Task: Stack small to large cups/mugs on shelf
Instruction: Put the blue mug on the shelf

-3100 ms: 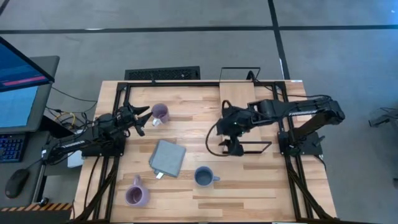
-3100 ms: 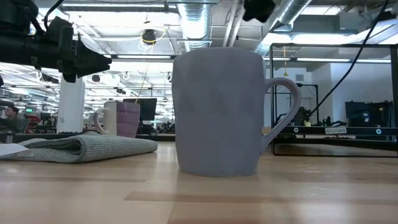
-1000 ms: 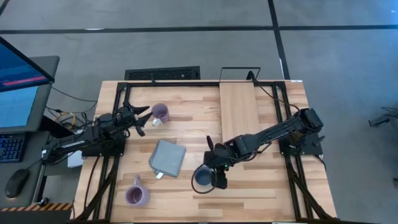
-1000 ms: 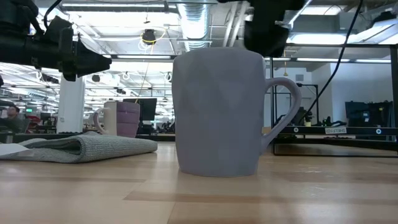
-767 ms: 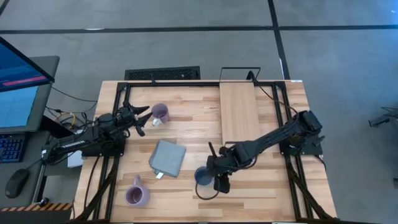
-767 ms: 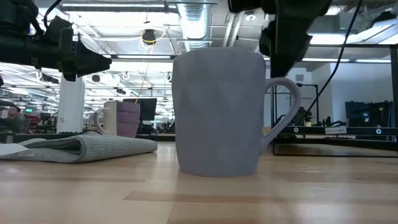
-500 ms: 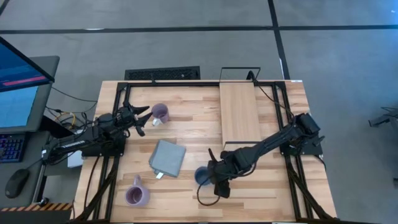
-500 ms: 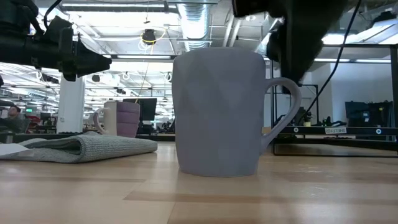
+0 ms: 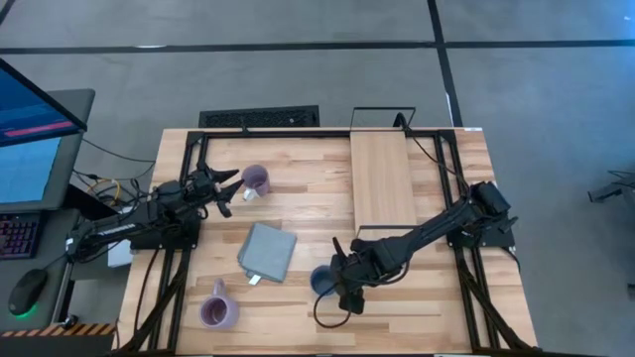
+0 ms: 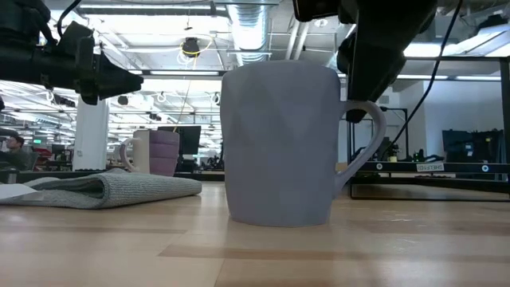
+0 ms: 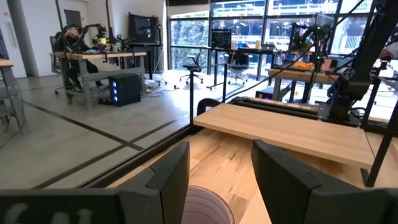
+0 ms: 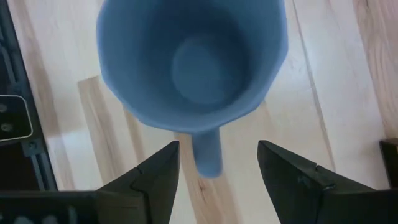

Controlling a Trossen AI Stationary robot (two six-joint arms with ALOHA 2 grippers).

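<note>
No writing is legible anywhere. The striped wooden tabletop (image 9: 298, 213) carries a pale shelf (image 9: 382, 178) at upper right and a grey folded cloth (image 9: 266, 250) at centre. The right gripper (image 12: 216, 171) hangs spread wide above the blue-grey mug (image 9: 322, 282), its handle between the fingers, untouched. The left gripper (image 11: 219, 168), open and empty, hovers at a lavender mug (image 9: 256, 180) at upper left. Another lavender mug (image 9: 217, 311) sits lower left. An open workshop lies behind.
</note>
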